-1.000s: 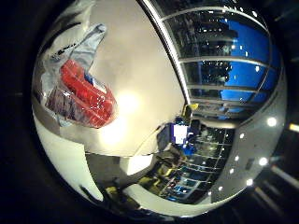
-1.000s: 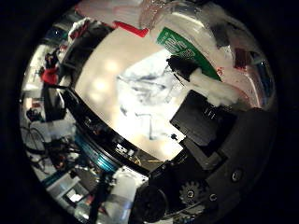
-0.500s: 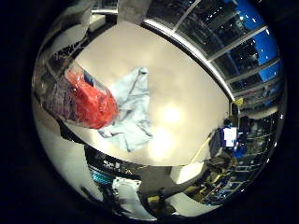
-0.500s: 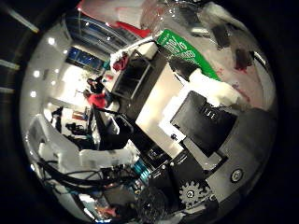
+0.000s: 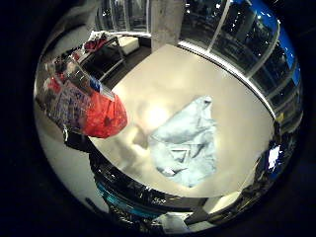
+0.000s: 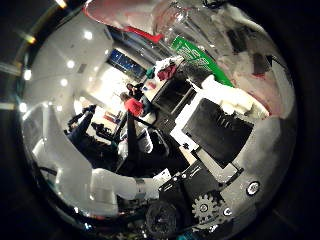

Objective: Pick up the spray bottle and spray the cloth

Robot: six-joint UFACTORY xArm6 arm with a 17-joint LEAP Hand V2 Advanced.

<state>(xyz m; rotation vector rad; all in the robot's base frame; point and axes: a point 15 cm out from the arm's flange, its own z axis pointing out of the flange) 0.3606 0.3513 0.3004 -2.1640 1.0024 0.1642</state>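
Pale, smooth and matte, the surface (image 5: 237, 103) is seen from above in the little finger side view, with one edge partly hidden by the held bottle and a bright glare patch near its middle. Beyond it, tall glazed window panels (image 5: 256, 44) are seen, their lower parts hidden by the surface's edge.

A light blue cloth (image 5: 187, 143) lies crumpled on the surface, soft and folded over itself, with a small corner sticking out at one end; all of it is in view.

Close against the palm, the spray bottle (image 5: 86, 106) is held above the surface and well apart from the cloth. A clear plastic body, a red lower part and a printed label can be made out, but its head and nozzle cannot be told, being lost at the picture's edge.

In the thumb side view the robot hand (image 6: 220, 135) is shown by white and black blocky parts and a small gear, curled round the bottle, whose clear wall with red and green print is pressed near the lens. How much of the bottle is covered by the fingers cannot be made out.
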